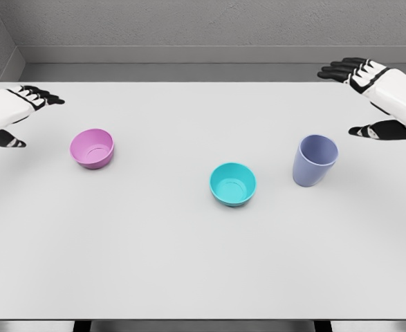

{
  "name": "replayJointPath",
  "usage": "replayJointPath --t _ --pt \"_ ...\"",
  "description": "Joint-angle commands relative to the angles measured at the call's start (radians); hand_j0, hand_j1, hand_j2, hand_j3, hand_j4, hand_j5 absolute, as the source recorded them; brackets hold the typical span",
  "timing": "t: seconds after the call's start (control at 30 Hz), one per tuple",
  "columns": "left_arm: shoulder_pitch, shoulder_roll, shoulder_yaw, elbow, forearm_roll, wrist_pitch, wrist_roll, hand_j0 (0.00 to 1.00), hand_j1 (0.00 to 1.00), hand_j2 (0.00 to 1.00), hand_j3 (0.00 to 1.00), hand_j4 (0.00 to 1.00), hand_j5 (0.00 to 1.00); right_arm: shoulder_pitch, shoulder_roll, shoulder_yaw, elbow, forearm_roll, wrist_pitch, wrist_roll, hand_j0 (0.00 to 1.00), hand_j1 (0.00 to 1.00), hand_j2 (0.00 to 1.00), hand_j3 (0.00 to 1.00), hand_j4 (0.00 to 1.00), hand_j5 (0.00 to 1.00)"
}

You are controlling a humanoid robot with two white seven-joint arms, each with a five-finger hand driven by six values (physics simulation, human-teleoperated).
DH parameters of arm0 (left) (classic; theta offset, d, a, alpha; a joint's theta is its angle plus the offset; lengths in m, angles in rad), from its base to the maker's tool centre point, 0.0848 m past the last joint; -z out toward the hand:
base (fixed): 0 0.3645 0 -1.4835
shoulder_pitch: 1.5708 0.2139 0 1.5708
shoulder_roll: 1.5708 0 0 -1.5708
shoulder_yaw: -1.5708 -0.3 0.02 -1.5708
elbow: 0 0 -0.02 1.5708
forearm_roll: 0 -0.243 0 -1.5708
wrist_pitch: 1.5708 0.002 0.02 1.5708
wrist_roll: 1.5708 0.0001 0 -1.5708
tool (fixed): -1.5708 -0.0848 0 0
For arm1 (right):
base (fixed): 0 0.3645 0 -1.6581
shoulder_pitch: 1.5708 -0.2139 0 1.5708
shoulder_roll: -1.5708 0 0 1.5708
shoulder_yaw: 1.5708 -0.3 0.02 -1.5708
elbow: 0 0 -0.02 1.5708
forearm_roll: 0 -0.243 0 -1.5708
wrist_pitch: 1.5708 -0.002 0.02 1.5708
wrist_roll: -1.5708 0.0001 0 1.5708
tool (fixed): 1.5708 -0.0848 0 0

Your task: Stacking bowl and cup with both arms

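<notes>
Head view, I count two bowls, pink bowl [92, 148] at 9, teal bowl [233, 184] centre; one cup [315, 160] at 3; left hand [12, 114] and right hand [375, 97] spread, empty.

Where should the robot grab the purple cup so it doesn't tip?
Probably around its side wall, about midway up, coming from the right, where the open right hand waits. The cup stands upright with its mouth up, and no handle shows. The teal bowl sits on its left.

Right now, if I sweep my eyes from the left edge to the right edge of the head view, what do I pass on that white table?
left hand → pink bowl → teal bowl → purple cup → right hand, with both hands open and holding nothing.
</notes>
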Motion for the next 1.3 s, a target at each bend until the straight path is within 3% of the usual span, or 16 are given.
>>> replayJointPath --t 0.0,0.13,0.23,0.33,0.57,0.63,0.73,0.97,1.07,1.27 --pt "0.000 0.000 -0.002 -0.001 0.006 0.002 -0.001 1.00 1.00 1.00 1.00 1.00 1.00 0.000 -0.001 -0.002 0.000 -0.005 -0.002 -0.001 1.00 1.00 1.00 1.00 1.00 1.00" --pt "-0.014 -0.011 -0.016 -0.009 0.007 0.002 -0.006 1.00 1.00 1.00 1.00 1.00 1.00 -0.003 0.006 -0.013 -0.003 -0.004 -0.005 -0.001 1.00 1.00 1.00 1.00 1.00 1.00" --pt "-0.089 -0.017 -0.111 0.001 -0.022 0.002 -0.026 1.00 1.00 1.00 1.00 1.00 1.00 0.000 0.002 -0.040 -0.003 -0.004 -0.006 -0.001 1.00 1.00 1.00 1.00 1.00 1.00" --pt "-0.173 -0.063 -0.182 0.013 -0.059 0.002 -0.127 1.00 1.00 1.00 1.00 1.00 1.00 -0.002 -0.001 -0.042 -0.008 -0.004 -0.006 0.002 1.00 1.00 1.00 1.00 1.00 1.00" --pt "-0.210 -0.066 -0.213 0.013 -0.115 0.002 -0.199 1.00 1.00 1.00 1.00 1.00 1.00 -0.002 0.008 -0.042 -0.009 -0.005 -0.003 0.012 1.00 1.00 1.00 1.00 1.00 1.00" --pt "-0.216 -0.066 -0.214 0.016 -0.115 0.002 -0.200 1.00 1.00 1.00 1.00 1.00 1.00 0.000 0.009 -0.042 -0.009 -0.005 -0.003 0.012 1.00 1.00 1.00 1.00 1.00 1.00" --pt "-0.247 -0.089 -0.280 0.016 -0.132 0.002 -0.201 1.00 1.00 1.00 1.00 1.00 1.00 0.002 0.020 -0.042 -0.011 -0.005 -0.003 0.012 1.00 1.00 1.00 1.00 1.00 1.00" --pt "-0.250 -0.121 -0.321 0.016 -0.186 0.002 -0.200 1.00 1.00 1.00 1.00 1.00 1.00 -0.002 0.023 -0.045 -0.006 -0.005 -0.003 0.012 1.00 1.00 1.00 1.00 1.00 1.00" --pt "-0.253 -0.123 -0.337 0.014 -0.187 0.002 -0.200 1.00 1.00 1.00 1.00 1.00 1.00 0.009 0.019 -0.097 -0.008 -0.007 -0.005 0.012 1.00 1.00 1.00 1.00 1.00 1.00" --pt "-0.256 -0.133 -0.352 0.014 -0.189 0.002 -0.197 1.00 1.00 1.00 1.00 1.00 1.00 0.012 0.023 -0.097 -0.012 -0.009 -0.005 0.012 1.00 1.00 1.00 1.00 1.00 1.00"
